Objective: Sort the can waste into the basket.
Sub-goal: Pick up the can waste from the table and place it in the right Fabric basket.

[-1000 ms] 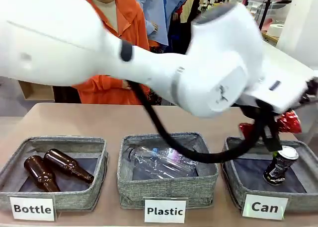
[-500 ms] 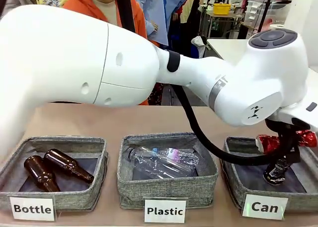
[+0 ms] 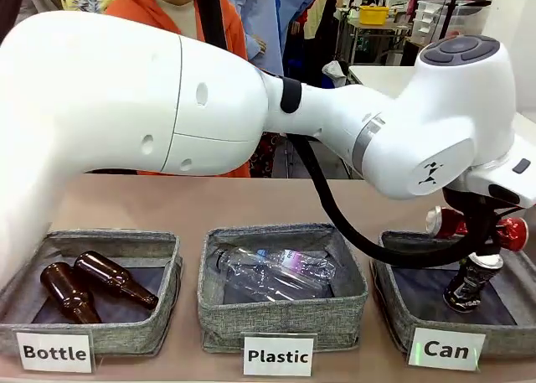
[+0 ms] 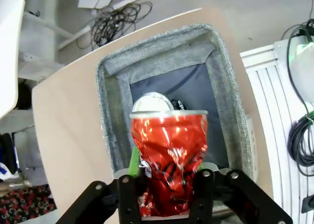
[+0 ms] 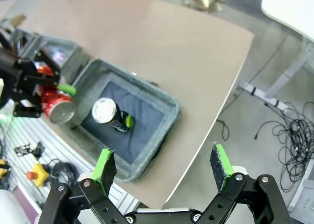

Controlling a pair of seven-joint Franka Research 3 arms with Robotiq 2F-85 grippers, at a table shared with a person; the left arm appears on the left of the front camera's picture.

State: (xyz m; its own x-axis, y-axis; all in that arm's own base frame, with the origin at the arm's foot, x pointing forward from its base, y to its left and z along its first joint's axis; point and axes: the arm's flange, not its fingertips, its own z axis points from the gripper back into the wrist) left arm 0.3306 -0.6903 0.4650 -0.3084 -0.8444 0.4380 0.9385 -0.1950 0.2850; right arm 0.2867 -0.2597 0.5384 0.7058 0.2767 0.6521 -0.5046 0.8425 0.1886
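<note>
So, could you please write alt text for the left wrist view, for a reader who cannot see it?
The left claw has a crushed red can between its fingers, above a grey fabric basket. A second can with a silver top stands in the basket, which sits near the edge of a tan table, with cables on the floor beyond.

Your front camera sits well above the table and looks down across the three baskets. Your left wrist camera looks straight down, close above the "Can" basket point(image 4: 110, 91). Your right wrist camera looks down from higher and farther. All three share this basket point(image 5: 152, 99).
</note>
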